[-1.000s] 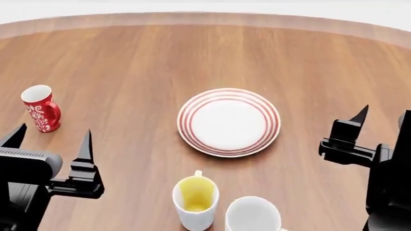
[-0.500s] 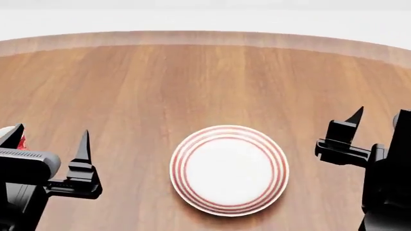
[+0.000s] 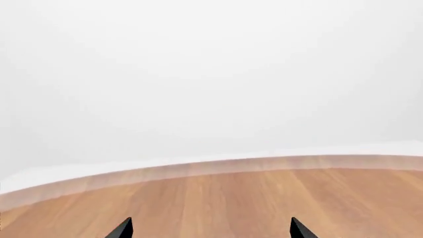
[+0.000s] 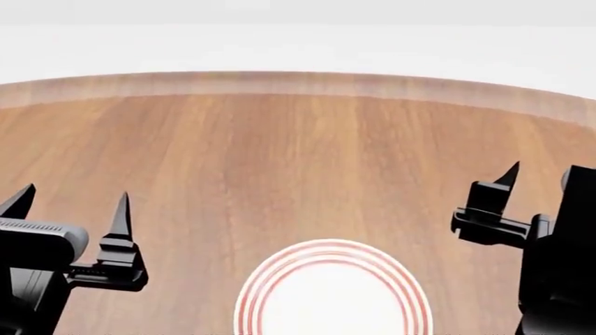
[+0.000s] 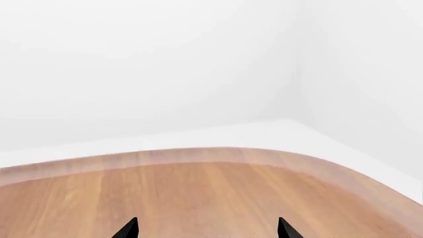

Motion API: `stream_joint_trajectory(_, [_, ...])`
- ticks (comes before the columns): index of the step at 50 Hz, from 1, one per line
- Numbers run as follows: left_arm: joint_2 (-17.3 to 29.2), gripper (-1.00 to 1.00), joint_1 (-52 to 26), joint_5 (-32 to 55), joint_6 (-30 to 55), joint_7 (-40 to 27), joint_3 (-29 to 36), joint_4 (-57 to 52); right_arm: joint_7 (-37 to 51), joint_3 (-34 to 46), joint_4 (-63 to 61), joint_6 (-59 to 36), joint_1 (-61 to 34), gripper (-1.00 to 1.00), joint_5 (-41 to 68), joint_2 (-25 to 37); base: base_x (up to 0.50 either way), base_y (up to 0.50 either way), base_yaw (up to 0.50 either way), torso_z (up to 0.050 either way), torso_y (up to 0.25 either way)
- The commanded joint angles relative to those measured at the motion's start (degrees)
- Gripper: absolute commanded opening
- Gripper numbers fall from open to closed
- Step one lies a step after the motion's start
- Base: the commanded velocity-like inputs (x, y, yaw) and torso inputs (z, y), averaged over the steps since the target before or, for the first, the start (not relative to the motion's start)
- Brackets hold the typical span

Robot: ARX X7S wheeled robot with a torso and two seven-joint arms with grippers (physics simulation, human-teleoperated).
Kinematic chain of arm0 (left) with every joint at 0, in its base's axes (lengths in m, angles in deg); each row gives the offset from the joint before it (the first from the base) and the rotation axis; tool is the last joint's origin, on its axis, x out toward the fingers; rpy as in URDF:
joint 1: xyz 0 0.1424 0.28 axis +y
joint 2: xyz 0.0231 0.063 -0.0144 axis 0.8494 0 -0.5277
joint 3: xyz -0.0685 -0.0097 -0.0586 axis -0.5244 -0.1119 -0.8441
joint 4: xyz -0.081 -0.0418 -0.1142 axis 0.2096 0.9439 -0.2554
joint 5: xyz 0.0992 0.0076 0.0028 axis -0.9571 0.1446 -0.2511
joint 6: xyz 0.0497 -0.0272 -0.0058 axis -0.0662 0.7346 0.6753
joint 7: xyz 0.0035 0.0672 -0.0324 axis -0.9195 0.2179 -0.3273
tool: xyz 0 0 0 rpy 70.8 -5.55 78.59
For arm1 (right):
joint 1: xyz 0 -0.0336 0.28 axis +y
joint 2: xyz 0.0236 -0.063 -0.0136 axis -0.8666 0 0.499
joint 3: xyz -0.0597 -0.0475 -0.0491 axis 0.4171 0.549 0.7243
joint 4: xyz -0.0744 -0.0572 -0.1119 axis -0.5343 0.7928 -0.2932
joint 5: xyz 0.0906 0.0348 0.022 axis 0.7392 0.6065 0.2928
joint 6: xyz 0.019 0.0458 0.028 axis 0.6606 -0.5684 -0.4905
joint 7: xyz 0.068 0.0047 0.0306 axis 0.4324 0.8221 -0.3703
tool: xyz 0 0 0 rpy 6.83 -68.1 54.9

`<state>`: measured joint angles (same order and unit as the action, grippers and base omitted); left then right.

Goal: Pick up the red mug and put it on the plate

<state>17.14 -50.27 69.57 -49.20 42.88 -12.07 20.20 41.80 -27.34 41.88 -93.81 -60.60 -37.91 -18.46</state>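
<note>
One plate point(image 4: 333, 296) shows in the head view — white with red rings, cut off by the near edge of the picture. One round wooden table point(image 4: 279, 153) carries it, and the same table fills the lower part of both wrist views. Two grippers are in view — the left gripper point(image 4: 70, 202) at the near left and the right gripper point(image 4: 535, 178) at the near right, each with two pointed black fingers standing apart. No mug is countable here.

Wooden table point(image 4: 279, 153), plate point(image 4: 333, 300) seemingly flat
</note>
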Motion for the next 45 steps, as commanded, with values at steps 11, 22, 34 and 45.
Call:
stream_joint_trajectory(11, [0.43, 1.0, 0.73, 0.66, -1.55, -0.57, 0.13, 1.29, -0.02, 0.97, 1.73, 0.79, 0.28, 1.0, 0.15, 0.21, 0.23, 0.0, 0.0, 0.0, 0.0])
stream_joint_trajectory(22, [0.71, 1.0, 0.68, 1.06, -1.48, -0.92, 0.19, 1.29, 0.38, 1.15, 2.08, 1.0, 0.31, 1.0, 0.19, 0.21, 0.0, 0.0, 0.0, 0.0, 0.001])
stream_joint_trajectory(34, [-1.32, 1.0, -1.13, -0.09, 0.33, -7.88, -4.38, 5.25, 0.56, 1.91, 4.02, 2.35, 0.88, 1.0, -0.07, 0.05, 0.0, 0.0, 0.0, 0.0, 0.0])
stream_joint_trajectory(45, [-3.3, 1.0, -2.16, 0.03, -1.1, -14.09, -10.73, 12.64, 0.76, 1.85, 4.1, 2.41, 1.05, 1.0, 0.18, 0.2, 0.0, 0.0, 0.0, 0.0, 0.0])
